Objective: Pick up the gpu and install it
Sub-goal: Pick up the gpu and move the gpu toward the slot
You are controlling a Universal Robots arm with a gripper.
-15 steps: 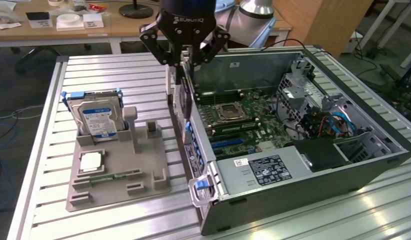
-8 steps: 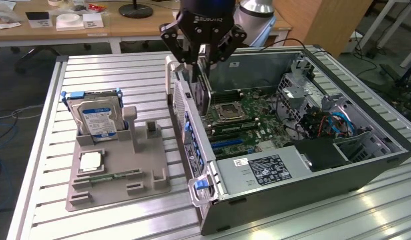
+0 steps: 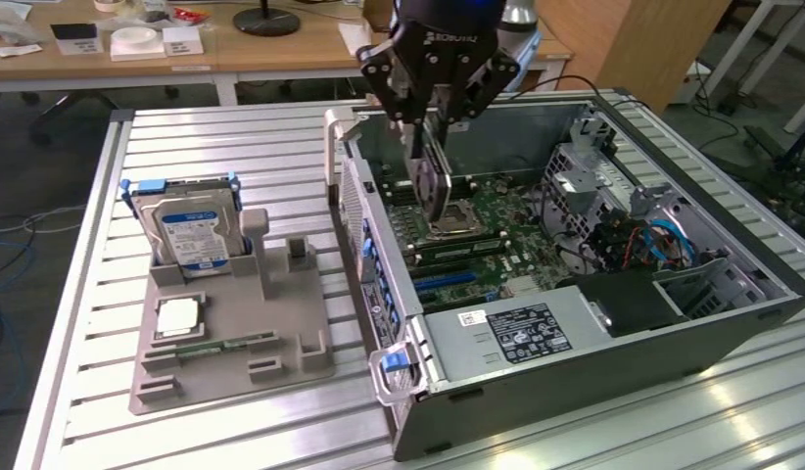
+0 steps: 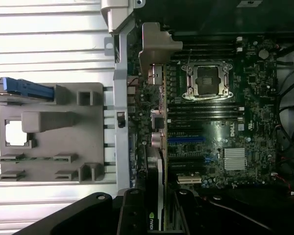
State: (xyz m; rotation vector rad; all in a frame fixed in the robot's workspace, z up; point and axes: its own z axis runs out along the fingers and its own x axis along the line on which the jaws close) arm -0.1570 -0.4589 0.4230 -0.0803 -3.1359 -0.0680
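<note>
The gpu [image 3: 436, 186] hangs on edge above the open computer case [image 3: 716, 323], with my gripper [image 3: 433, 125] shut on its upper edge. Its lower end sits well above the motherboard [image 3: 507, 235], in the exterior view close to the CPU socket [image 3: 455, 227]. In the wrist view the gpu [image 4: 158, 147] appears edge-on, running from my gripper [image 4: 159, 218] out to its silver bracket [image 4: 156, 46] near the case's rear wall. It runs crosswise to the blue expansion slot [image 4: 186, 139]. The card does not touch the board.
A grey fixture [image 3: 233, 352] stands on the slatted table at the exterior view's left, holding an upright hard drive [image 3: 187, 230], a CPU [image 3: 178, 315] and a memory stick [image 3: 219, 345]. In the case are the power supply [image 3: 534, 333] and cables [image 3: 638, 245]. Desks stand behind.
</note>
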